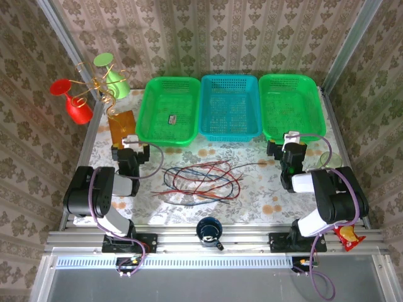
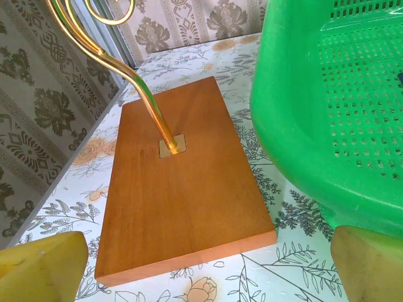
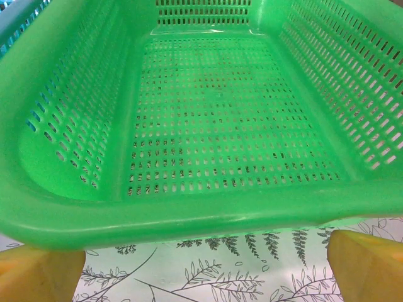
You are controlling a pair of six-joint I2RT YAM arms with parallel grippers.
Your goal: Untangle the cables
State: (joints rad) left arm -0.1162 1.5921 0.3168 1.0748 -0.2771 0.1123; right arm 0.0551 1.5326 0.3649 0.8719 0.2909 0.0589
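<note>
Currently, two robot arms are resting folded at the near edge of a floral-patterned table, seen from above. Far to the left of the blue basket (image 1: 230, 133), a gold wire stand (image 1: 101, 88) is carrying red and green cups above a wooden base (image 1: 121, 128). In front of the blue basket and to its left, the left gripper (image 1: 132, 148) is pointing at that base, its yellow fingers (image 2: 41, 267) spread fully apart and holding nothing. Directly in front of the blue basket, toward the arms, the cables (image 1: 201, 179) are lying flat in a loose heap, with red, dark blue and black strands crossing one another in long loops. In front of the blue basket and to its right, the right gripper (image 1: 289, 141) is facing a green basket (image 1: 315, 104), jaws likewise gaping wide and empty. Neither gripper is touching the cables. Judging the risks: tugging one strand where others are crossing it could tighten the tangle or drag the whole heap, and a sweep toward the arms could knock the dark cup (image 1: 208, 229) sitting well in front of the blue basket.
</note>
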